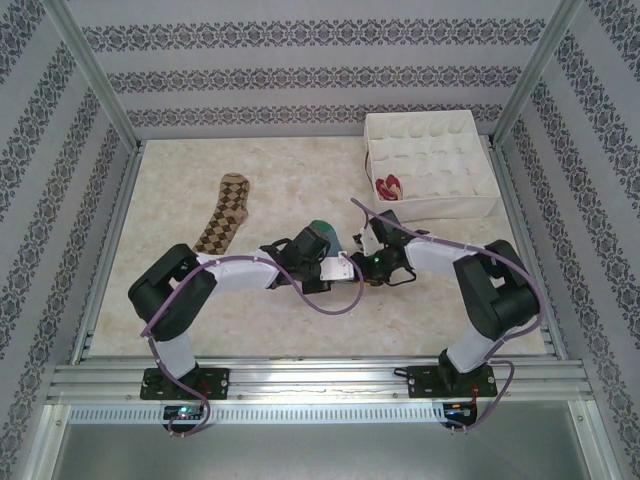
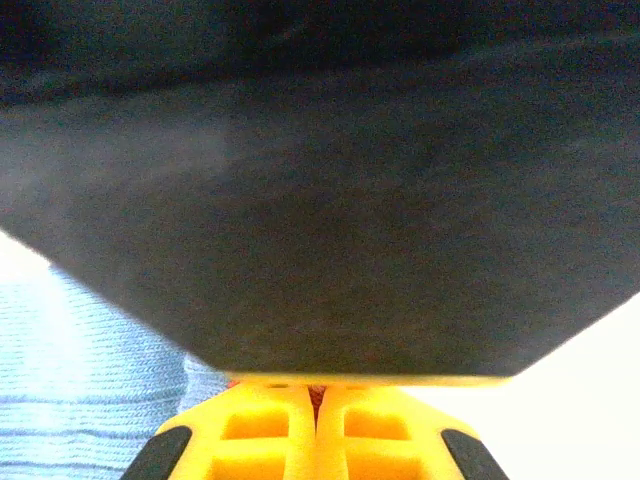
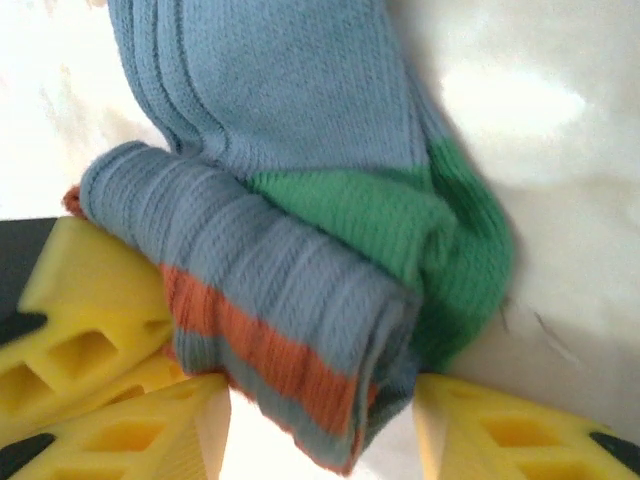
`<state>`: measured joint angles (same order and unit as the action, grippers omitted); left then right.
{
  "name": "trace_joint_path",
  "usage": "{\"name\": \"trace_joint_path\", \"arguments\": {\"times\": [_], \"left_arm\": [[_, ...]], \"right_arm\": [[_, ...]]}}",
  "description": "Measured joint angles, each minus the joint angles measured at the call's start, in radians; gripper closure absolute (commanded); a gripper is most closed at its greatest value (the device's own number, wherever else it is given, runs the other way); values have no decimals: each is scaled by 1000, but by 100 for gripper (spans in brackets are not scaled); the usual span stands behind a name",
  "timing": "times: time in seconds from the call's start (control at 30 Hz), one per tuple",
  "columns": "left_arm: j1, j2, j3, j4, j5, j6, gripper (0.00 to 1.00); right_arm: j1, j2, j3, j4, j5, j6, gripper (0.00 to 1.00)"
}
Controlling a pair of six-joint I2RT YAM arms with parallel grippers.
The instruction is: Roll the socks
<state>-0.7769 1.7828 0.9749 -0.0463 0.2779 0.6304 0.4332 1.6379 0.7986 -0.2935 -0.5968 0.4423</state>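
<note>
Right wrist view: the striped sock is partly rolled. A thick fold of grey-blue and orange bands is turned over at the near end. The plain blue length extends flat from it toward the top of the frame, and the green section bulges out to the right. The fold's axis runs from upper left to lower right, across the sock's long axis.

The right gripper has its yellow fingers spread on either side of the fold. A gap is visible beside one of them, so the fold is not clamped.

In the left wrist view, the left gripper has its fingers pressed together. A thin orange-red sliver sits between them, which suggests a pinch on the sock's edge. A dark blurred mass blocks the scene above.

In the top external view, this sock lies mid-table between the two grippers. The argyle sock lies flat and unrolled to the left, well apart. Its long axis runs near to far, with the far end leaning right. The white divided box is at the far right and holds a small red-and-pale bundle in one near-left compartment. It is probably a finished roll.

Progress estimate:
- One sock is apparently stowed.
- One roll is under way.
- One sock is untouched.
</note>
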Motion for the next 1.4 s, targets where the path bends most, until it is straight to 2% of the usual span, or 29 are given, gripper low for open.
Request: {"name": "trace_joint_path", "arguments": {"times": [0.33, 0.57, 0.77, 0.9, 1.03, 1.1, 1.23, 1.4], "left_arm": [[182, 32, -12, 5, 390, -237, 100], [280, 137, 40, 8, 642, -384, 100], [311, 211, 98, -8, 753, -476, 100], [320, 236, 118, -14, 792, -513, 100], [322, 248, 126, -14, 810, -528, 100], [322, 248, 127, -14, 809, -527, 100], [318, 224, 114, -13, 768, -490, 91], [284, 108, 26, 17, 610, -367, 76]], "right_arm": [[-6, -178, -38, 13, 58, -27, 46], [-6, -179, -37, 77, 69, -46, 47], [8, -98, -9, 116, 66, -75, 49], [23, -27, 13, 128, 66, -88, 59], [23, 23, 45, 129, 65, -103, 78], [23, 37, 66, 117, 66, -101, 84], [23, 70, 110, 66, 68, -89, 88], [23, 118, 143, 37, 39, -55, 89]]}}
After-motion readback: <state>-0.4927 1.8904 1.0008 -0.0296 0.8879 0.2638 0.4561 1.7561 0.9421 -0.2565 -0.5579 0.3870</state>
